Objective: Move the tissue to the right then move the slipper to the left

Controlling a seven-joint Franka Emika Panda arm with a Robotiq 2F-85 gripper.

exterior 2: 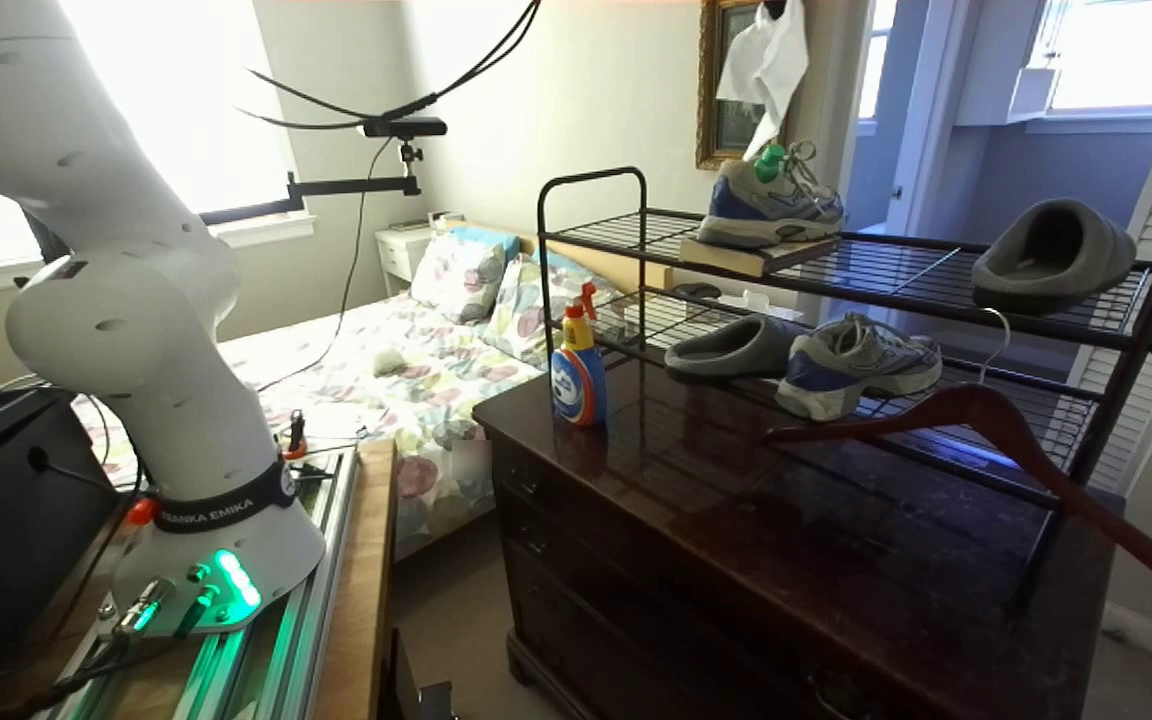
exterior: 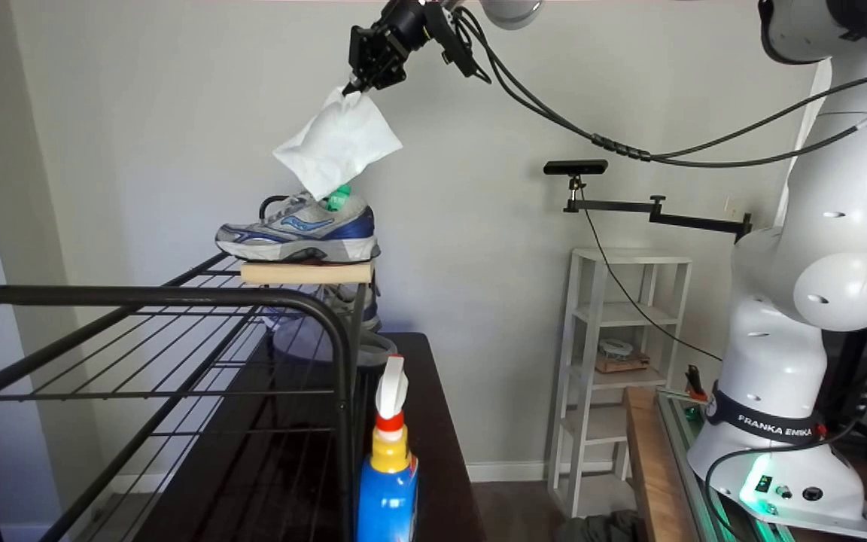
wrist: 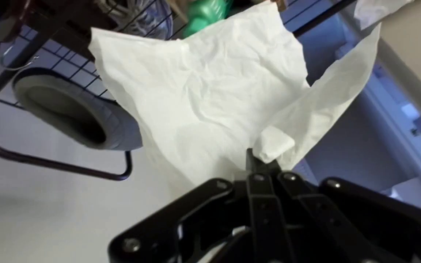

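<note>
Hanging tissue (exterior: 338, 143): pinched in gripper (exterior: 351, 88)
Upper slipper (exterior 2: 1086, 260): on top shelf (exterior 2: 906, 272), right of sneaker (exterior 2: 766, 208), in an exterior view

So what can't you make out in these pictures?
Gripper: in an exterior view, mostly cut off by the top edge.
Spray bottle: in an exterior view, base cut off by the bottom edge.
Green item: in the wrist view, partly hidden by the tissue.
Hanger: in an exterior view, one end cut off by the right edge.
</note>
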